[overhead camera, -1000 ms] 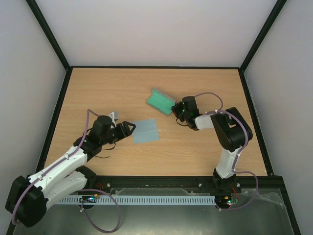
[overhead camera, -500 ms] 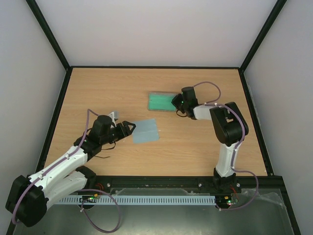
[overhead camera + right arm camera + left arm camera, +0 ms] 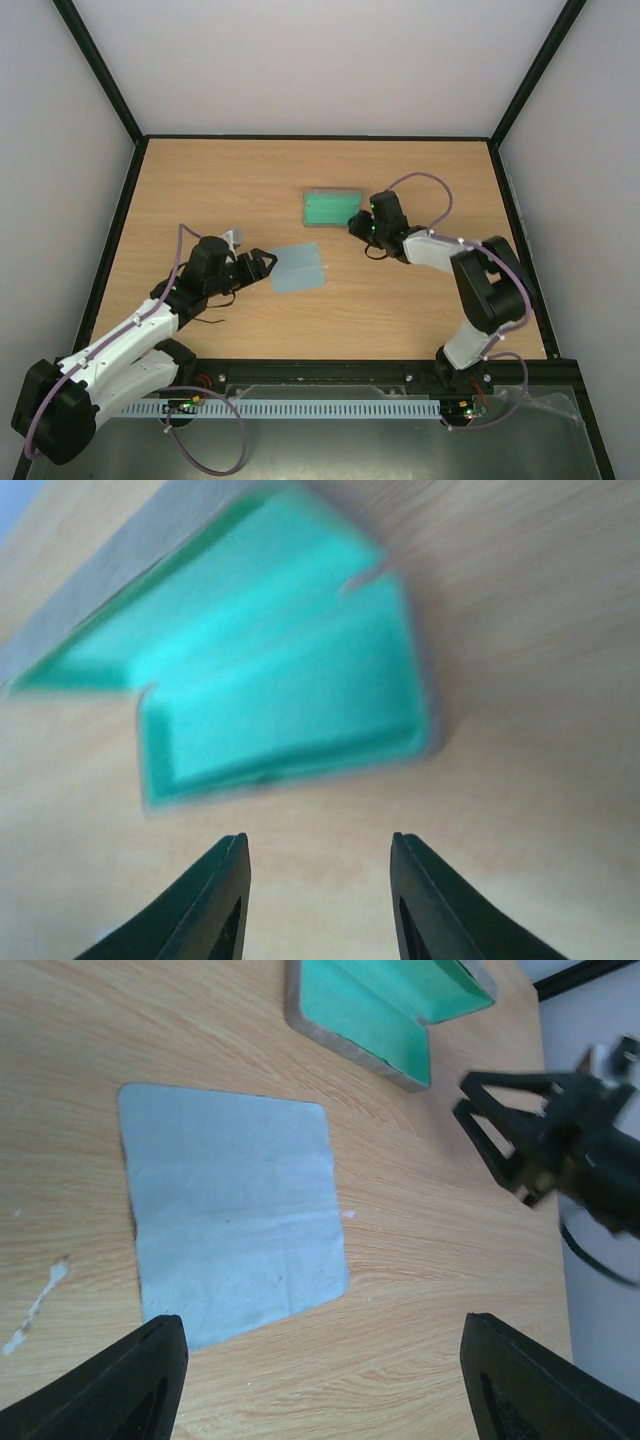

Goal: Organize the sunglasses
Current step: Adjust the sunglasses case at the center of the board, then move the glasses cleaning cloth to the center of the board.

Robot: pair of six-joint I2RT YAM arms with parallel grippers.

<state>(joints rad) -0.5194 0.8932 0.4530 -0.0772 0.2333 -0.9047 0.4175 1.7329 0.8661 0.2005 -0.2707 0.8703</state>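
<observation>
Jaws parted and empty, the right gripper [image 3: 318, 855] faces the grey case [image 3: 331, 207], lying open and bare, apparently to receive the sunglasses, which no view shows, while the left gripper [image 3: 322, 1325] hovers wide open and empty over the blue cloth [image 3: 230, 1220].

Wood-grain table [image 3: 200, 180]; matt blue cloth [image 3: 230, 1220]; smooth green-lined case [image 3: 280, 680].

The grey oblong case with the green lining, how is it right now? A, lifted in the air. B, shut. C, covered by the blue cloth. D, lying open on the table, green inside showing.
D: the grey oblong case rests open on the wooden table, its green lining exposed, ahead of the right end effector.
</observation>
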